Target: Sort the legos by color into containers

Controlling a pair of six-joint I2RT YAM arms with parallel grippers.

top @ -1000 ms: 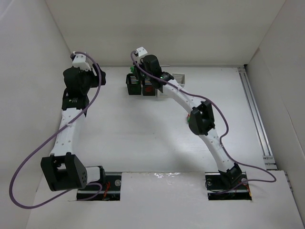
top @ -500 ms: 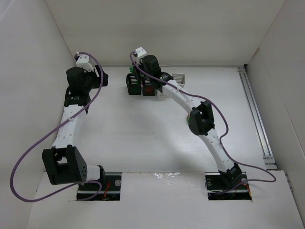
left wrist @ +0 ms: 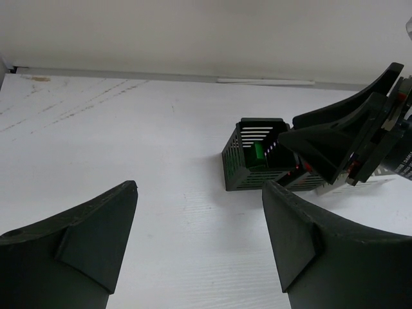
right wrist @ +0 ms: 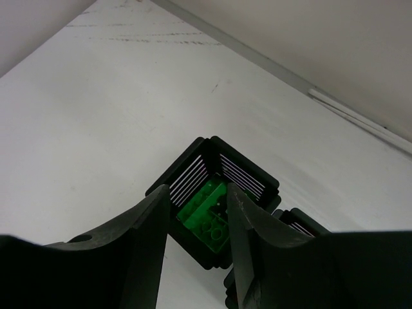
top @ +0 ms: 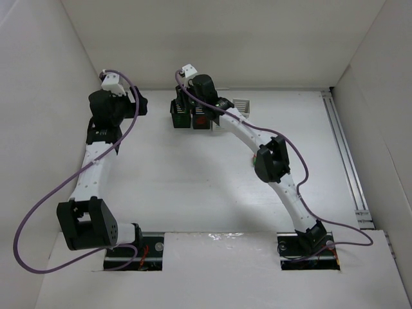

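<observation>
My right gripper hangs open directly over a black basket. Green legos lie inside that basket, below the fingertips and free of them. The top view shows the same gripper above this black basket at the table's back. Beside it stands a second black basket with red legos inside. My left gripper is open and empty over bare table, to the left of the green-filled basket. In the top view the left gripper sits at the back left.
A white slotted basket stands just right of the black ones, partly behind my right arm. White walls close in the table at the back and both sides. A metal rail runs along the right edge.
My right gripper has opened, and the green lego seen at its fingers earlier now lies in the black basket. The left gripper has opened wider and moved slightly.
</observation>
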